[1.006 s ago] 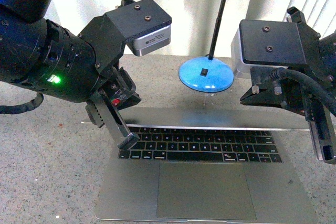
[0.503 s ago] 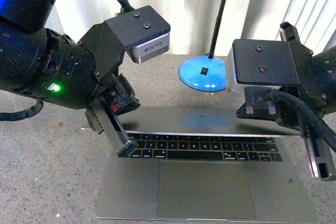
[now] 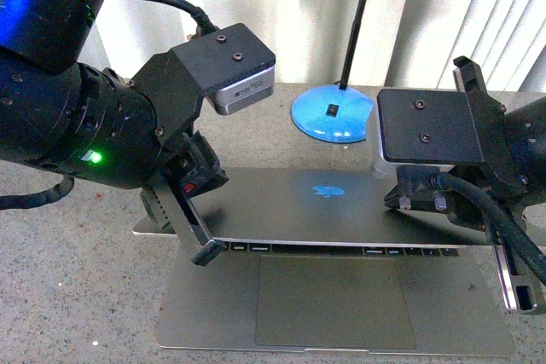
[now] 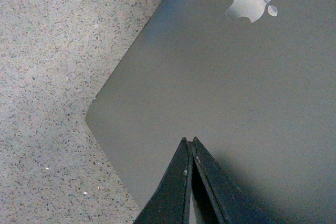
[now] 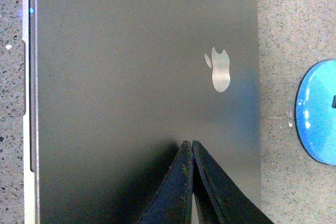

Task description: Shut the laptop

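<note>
mostly lowered, laptop point(image 3: 341, 206) mid-frame on speckled desk point(image 3: 68, 296), pale curtains point(image 3: 307, 14) above; left end effector point(image 4: 189, 142) closed, right end effector point(image 5: 189, 145) closed.

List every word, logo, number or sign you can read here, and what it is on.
Apple logo, a sign without letters: on the laptop lid.
Print on the silver camera box on the left arm: too small to read.
Legends on the keys: too small to read.
No readable words or numbers.
</note>
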